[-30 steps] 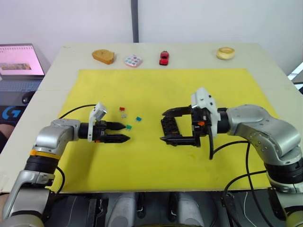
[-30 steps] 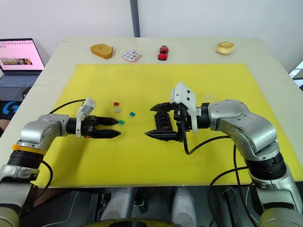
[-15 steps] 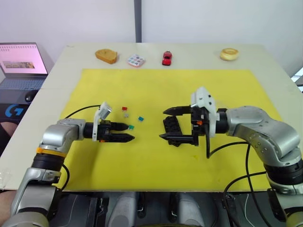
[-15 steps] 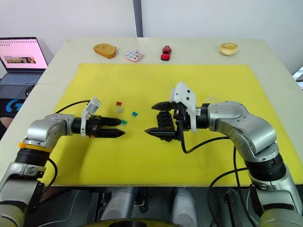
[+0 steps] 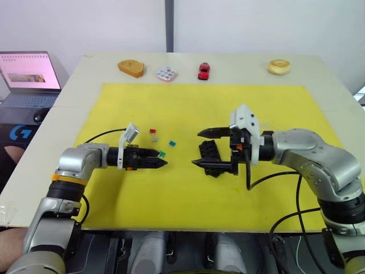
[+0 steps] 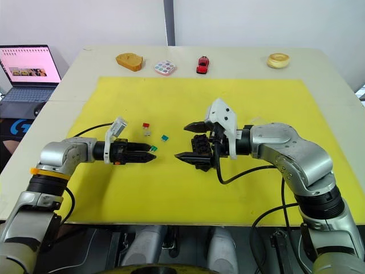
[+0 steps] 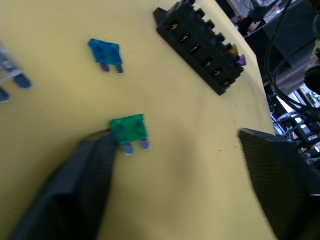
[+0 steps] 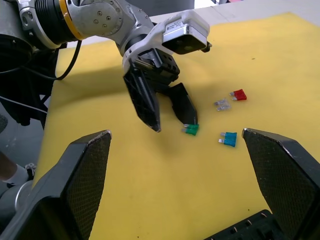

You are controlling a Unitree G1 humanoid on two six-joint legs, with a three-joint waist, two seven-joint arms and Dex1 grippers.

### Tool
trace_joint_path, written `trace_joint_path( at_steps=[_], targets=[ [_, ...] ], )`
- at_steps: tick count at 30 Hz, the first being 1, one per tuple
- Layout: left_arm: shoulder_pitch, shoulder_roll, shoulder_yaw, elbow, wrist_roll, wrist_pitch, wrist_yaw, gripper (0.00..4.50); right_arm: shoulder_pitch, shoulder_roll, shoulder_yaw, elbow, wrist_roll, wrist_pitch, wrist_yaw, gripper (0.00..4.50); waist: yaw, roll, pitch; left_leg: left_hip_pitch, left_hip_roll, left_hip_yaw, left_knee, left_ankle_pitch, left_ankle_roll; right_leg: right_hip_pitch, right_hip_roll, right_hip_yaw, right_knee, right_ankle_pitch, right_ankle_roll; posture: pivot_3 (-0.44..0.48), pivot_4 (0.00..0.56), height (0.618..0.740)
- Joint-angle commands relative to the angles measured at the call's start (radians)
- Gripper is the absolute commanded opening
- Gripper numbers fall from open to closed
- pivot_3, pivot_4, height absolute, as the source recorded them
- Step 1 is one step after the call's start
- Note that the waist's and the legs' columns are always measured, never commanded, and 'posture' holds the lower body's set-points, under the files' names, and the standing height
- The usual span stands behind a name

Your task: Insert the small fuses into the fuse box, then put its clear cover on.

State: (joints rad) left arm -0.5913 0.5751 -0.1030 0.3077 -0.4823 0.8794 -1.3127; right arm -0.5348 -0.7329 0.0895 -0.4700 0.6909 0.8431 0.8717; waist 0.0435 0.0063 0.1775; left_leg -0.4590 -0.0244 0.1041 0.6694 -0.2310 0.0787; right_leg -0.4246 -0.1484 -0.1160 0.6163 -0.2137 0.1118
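I see the green fuse (image 7: 129,129) flat on the yellow mat (image 5: 188,194), one finger (image 7: 75,195) of my left gripper (image 5: 161,162) touching its edge — jaws spread, holding nothing. The fuse box (image 5: 209,156) sits on the mat below my wide-open right gripper (image 5: 199,148) fingers. Since earlier, my left arm has moved closer.

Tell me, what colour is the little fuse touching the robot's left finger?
Green fuse, clearest in the left wrist view.
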Motion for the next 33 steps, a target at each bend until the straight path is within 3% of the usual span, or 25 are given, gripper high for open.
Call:
trace_joint_path(
  at_steps=[1,5,15,19,28,33],
  targets=[
    [0.048,-0.028,-0.063,0.027,0.002,0.036,-0.016,2.08,0.001,0.004,-0.026,-0.039,0.001,-0.02,-0.008,4.5,-0.005,0.0,0.0,0.0,0.0,0.0,0.0,0.0,0.001,0.0,0.0,0.0,0.0,0.0,0.0,0.0,0.15,0.74],
    [0.052,-0.029,-0.057,0.031,0.001,0.032,-0.012,0.05,0.003,0.002,-0.023,-0.039,-0.001,-0.022,-0.014,4.5,-0.005,0.0,0.0,0.0,0.0,0.002,0.0,-0.001,0.003,0.001,0.0,0.0,0.0,0.0,0.001,0.0,0.15,0.74],
    [0.08,-0.043,0.001,-0.001,-0.026,0.03,0.027,0.05,0.011,0.003,-0.025,-0.029,-0.006,-0.026,-0.016,4.5,-0.005,0.001,0.0,0.001,0.0,0.001,0.0,-0.001,0.002,0.0,-0.001,0.0,-0.001,0.0,0.0,0.0,0.15,0.74],
    [0.094,-0.034,0.077,-0.079,-0.068,0.027,0.062,0.05,-0.013,0.027,-0.065,-0.013,0.055,0.062,-0.073,4.5,-0.007,0.001,0.0,0.001,0.0,0.001,0.0,-0.001,0.001,0.0,-0.001,0.0,-0.001,0.0,0.0,0.0,0.15,0.74],
    [0.13,0.031,0.142,-0.28,-0.137,0.041,0.103,0.05,-0.085,0.018,-0.065,0.051,0.139,0.172,-0.027,4.5,-0.01,0.0,0.0,0.0,0.0,0.001,-0.001,-0.001,0.001,-0.001,-0.001,0.0,-0.001,0.0,0.0,0.0,0.15,0.74],
    [0.088,0.057,0.165,-0.399,-0.142,0.005,0.16,0.05,-0.198,0.064,-0.056,0.164,0.2,0.27,-0.004,4.5,-0.012,0.0,0.0,-0.001,0.0,0.001,-0.001,-0.001,0.001,-0.002,-0.001,0.0,-0.001,0.0,0.0,0.0,0.15,0.74]
  ],
)
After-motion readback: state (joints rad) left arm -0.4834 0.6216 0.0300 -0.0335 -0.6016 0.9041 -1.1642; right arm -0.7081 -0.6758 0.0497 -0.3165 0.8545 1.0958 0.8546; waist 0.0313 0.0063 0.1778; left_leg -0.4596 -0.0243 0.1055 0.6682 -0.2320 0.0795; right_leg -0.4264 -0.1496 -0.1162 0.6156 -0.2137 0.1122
